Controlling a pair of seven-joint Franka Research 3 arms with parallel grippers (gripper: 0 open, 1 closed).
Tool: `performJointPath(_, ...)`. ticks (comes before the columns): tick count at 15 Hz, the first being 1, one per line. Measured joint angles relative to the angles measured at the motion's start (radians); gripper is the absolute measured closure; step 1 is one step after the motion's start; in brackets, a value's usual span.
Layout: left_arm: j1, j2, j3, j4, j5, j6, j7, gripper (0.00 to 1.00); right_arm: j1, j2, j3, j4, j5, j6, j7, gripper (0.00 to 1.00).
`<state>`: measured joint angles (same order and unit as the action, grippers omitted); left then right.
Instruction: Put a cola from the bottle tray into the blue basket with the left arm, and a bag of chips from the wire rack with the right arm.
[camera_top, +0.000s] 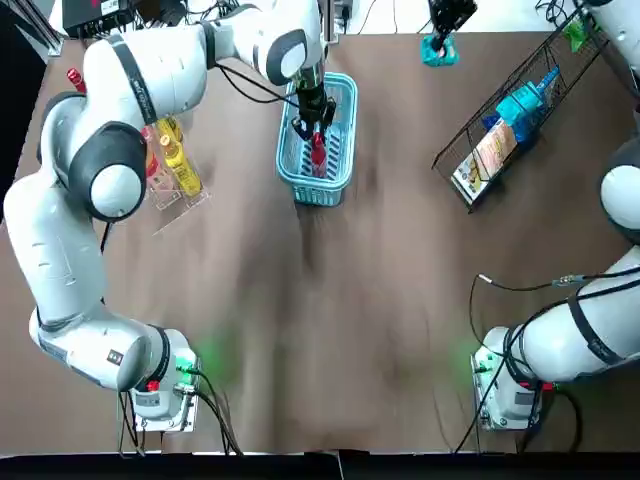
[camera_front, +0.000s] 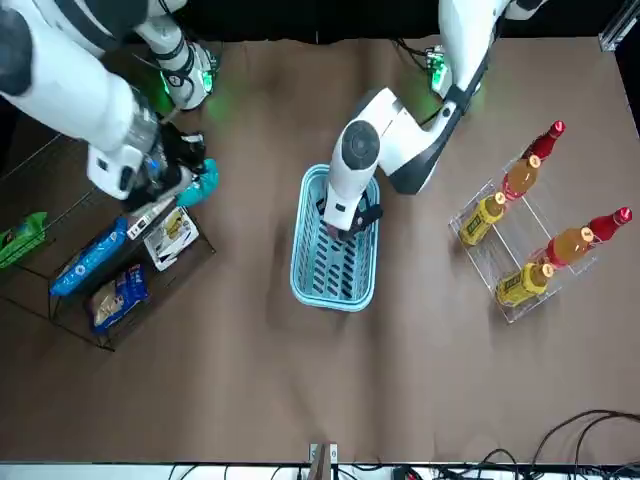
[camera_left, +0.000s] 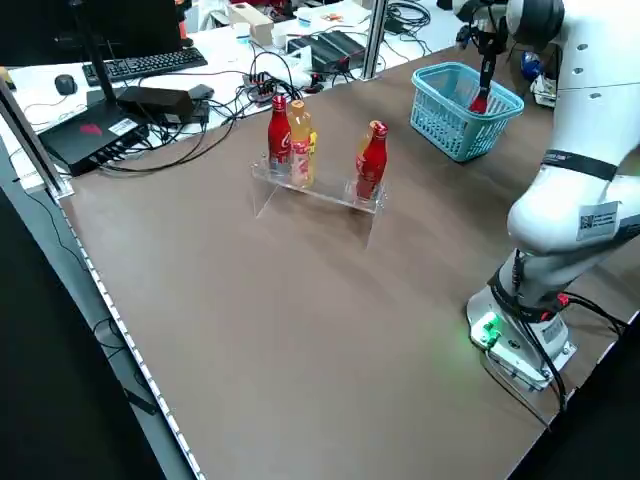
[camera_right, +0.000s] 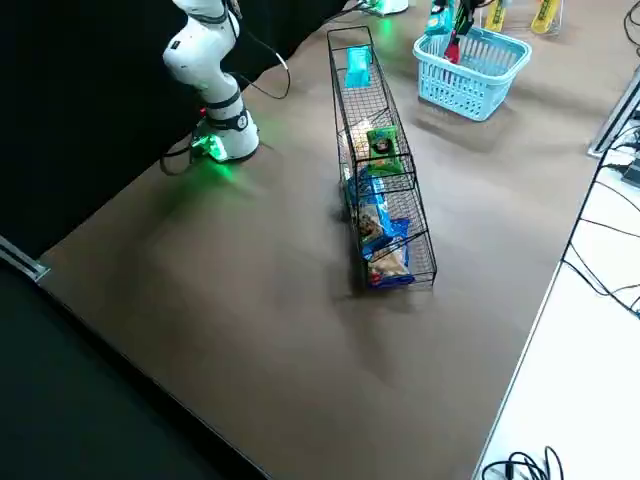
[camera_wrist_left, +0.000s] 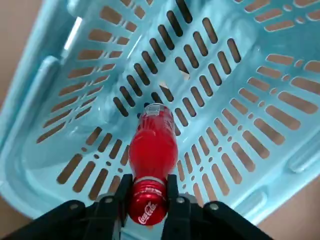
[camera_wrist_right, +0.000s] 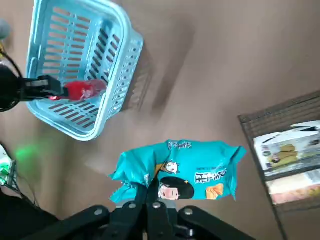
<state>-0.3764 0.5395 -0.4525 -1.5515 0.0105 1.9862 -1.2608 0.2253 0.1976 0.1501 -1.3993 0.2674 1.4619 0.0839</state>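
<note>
Between the fingers of my left gripper (camera_wrist_left: 148, 198) is the neck of a red cola bottle (camera_wrist_left: 152, 145); the gripper is shut on it. The bottle hangs upright inside the blue basket (camera_top: 318, 188), its base close to the slotted floor (camera_wrist_left: 210, 75). In the top view the left gripper (camera_top: 315, 128) is over the basket's far half. My right gripper (camera_wrist_right: 151, 193) is shut on the top edge of a teal chip bag (camera_wrist_right: 180, 172). It holds the bag (camera_top: 438, 50) in the air near the table's far edge, between the basket and the wire rack (camera_top: 520, 110).
The clear bottle tray (camera_front: 520, 250) on the robot's left holds several red and yellow bottles. Several chip bags lie in the long wire rack (camera_right: 380, 170) on the robot's right. A cable (camera_top: 520, 287) trails on the table by the right arm's base.
</note>
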Motion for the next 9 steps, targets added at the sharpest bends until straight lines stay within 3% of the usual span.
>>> performJointPath(7,-0.004,0.042,0.0,0.001,0.0,0.012,0.0,0.68,0.112,0.08,0.0,0.0,0.021,0.097,0.144,0.99)
performJointPath(9,-0.006,0.042,0.0,0.001,0.0,0.012,0.0,0.59,0.125,0.095,0.0,0.0,0.035,0.098,0.165,0.99)
